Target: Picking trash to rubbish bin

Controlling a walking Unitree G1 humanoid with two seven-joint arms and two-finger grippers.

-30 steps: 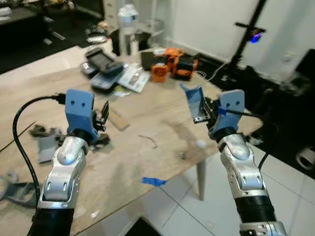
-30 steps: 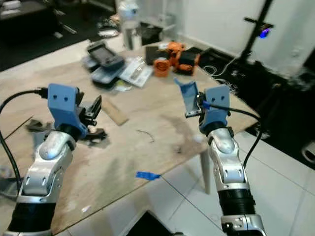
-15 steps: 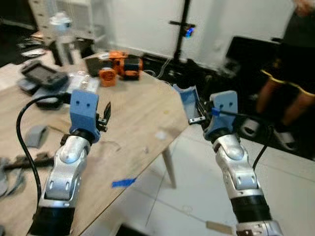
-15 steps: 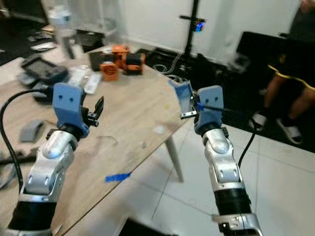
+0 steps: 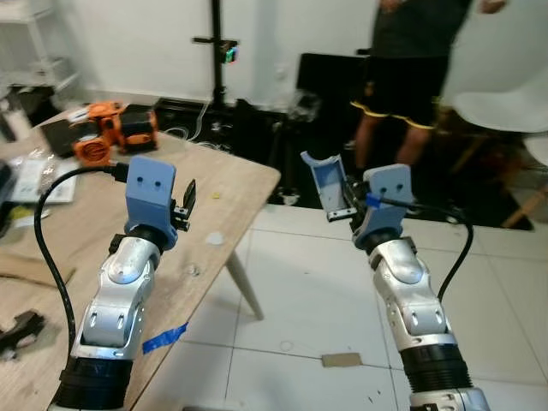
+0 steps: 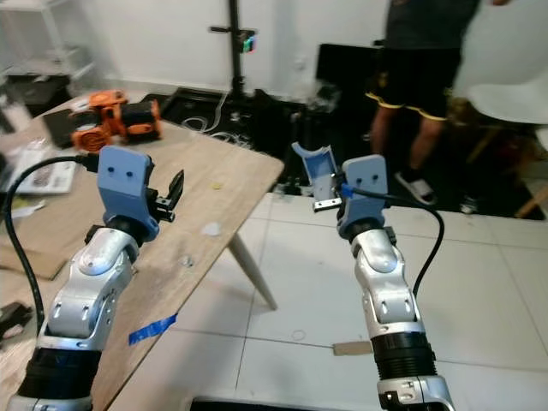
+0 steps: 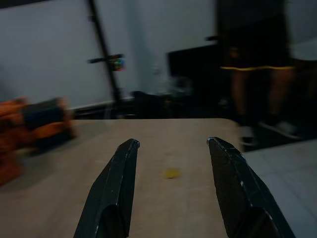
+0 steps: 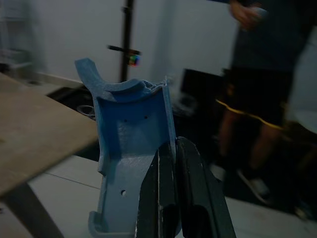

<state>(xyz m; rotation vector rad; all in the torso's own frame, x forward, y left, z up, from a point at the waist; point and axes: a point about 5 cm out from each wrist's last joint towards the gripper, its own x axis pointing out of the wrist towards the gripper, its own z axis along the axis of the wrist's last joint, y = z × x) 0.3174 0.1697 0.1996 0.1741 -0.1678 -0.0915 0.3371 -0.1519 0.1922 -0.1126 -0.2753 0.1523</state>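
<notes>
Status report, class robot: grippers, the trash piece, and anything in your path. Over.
Right gripper shut on blue plastic piece, held up over the tiled floor. Left gripper open above the wooden table. Person standing ahead. Over.

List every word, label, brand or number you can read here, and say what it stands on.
None can be read.
Papers on the table: print too blurred.
Orange tools: no legible brand.
Blue part in the right gripper: bare holes, no lettering.
Blue tape: blank.
</notes>
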